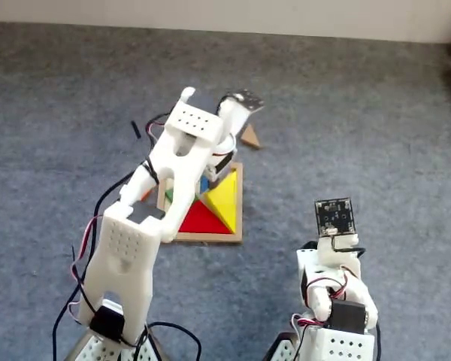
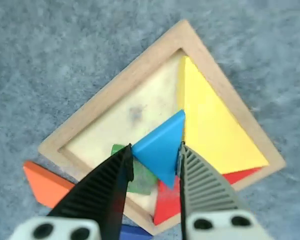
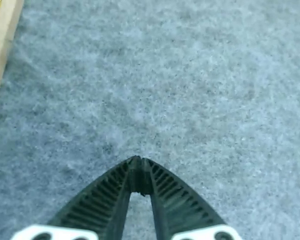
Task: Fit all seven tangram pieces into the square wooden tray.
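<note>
**Left Gripper Held Blue Triangle Over the Tray; Right Gripper Closed Above the Carpet**

In the high view, the left arm stretched out over the wooden tray, which lay on the grey carpet near the middle of the scene. A yellow triangle and a red triangle sat inside it. A brown piece lay on the carpet just beyond the tray. The right arm was folded back, well apart from the tray.

In the left wrist view, the left gripper was clamped on a blue triangle, one finger on each side, over the tray's bare floor. The yellow triangle filled one corner, the red triangle lay beside it, and a green piece sat partly behind the near finger. An orange piece lay outside the rim, as did a dark blue piece.

In the right wrist view, the right gripper had its fingertips pressed together with nothing between them, above the carpet. The tray's edge lay off to one side.
</note>
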